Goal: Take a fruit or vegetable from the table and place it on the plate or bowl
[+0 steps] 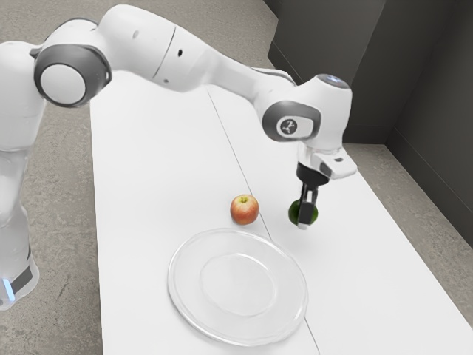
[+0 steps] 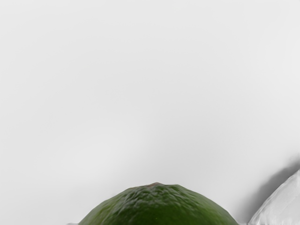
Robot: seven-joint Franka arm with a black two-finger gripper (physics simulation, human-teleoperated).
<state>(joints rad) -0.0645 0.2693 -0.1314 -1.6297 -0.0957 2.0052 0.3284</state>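
My gripper (image 1: 303,220) stands at the avocado (image 2: 157,206); whether it grips, I cannot tell. Judged firm, light, pebbled-skinned: hold across its broad middle.

Reading no words, numbers, labels or brand names anywhere on the arm, the table or the things on it. Noticing just one small white emblem on the grey joint cap (image 1: 290,126) near the arm's wrist, too small for making out as letters or figures.
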